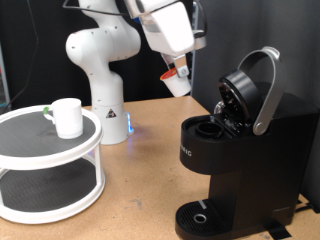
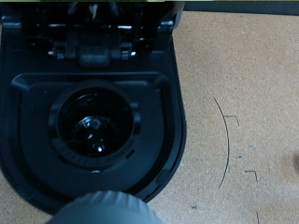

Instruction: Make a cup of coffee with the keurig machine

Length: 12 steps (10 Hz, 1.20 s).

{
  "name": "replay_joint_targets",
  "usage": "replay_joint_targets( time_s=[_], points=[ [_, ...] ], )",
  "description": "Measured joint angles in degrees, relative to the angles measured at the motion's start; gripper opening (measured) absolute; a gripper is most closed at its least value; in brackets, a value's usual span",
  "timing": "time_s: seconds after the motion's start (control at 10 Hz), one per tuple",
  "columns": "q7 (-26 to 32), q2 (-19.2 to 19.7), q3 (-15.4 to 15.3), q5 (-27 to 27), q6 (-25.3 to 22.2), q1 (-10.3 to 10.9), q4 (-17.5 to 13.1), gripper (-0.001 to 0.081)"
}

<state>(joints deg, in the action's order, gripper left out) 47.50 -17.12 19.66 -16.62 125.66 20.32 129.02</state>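
Observation:
The keurig machine (image 1: 240, 150) is black and stands at the exterior view's right. Its lid and silver-grey handle (image 1: 264, 85) are raised, and the pod chamber (image 1: 212, 127) is open. My gripper (image 1: 176, 72) hangs above and to the left of the open chamber, shut on a small white pod with a red-orange top (image 1: 180, 82). The wrist view looks down into the empty round chamber (image 2: 93, 126); neither fingers nor pod show clearly there. The cup (image 1: 68, 117), white with a green-marked handle, stands on a white round stand at the exterior view's left.
The white two-tier round stand (image 1: 50, 165) fills the exterior view's lower left. The arm's white base (image 1: 105, 95) stands behind it on the brown table (image 1: 150, 190). The machine's round drip base (image 1: 205, 215) sits empty at its foot.

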Motion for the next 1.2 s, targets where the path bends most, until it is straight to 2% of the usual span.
replay_joint_targets(
  time_s=[0.2,0.4,0.6,0.9,1.2],
  points=[
    [1.3,2.5,0.0,-1.2,-1.7,0.1,-3.2,0.0435],
    [1.4,3.7,0.1,-1.5,-2.8,0.1,-5.0,0.0434],
    [3.0,3.6,0.1,-2.4,-2.8,0.1,-4.6,0.0434],
    [10.5,3.9,-0.1,-4.0,-4.6,0.8,-4.5,0.0434],
    [10.2,6.2,-1.9,-3.0,-5.4,1.3,-5.0,0.0434]
  ],
)
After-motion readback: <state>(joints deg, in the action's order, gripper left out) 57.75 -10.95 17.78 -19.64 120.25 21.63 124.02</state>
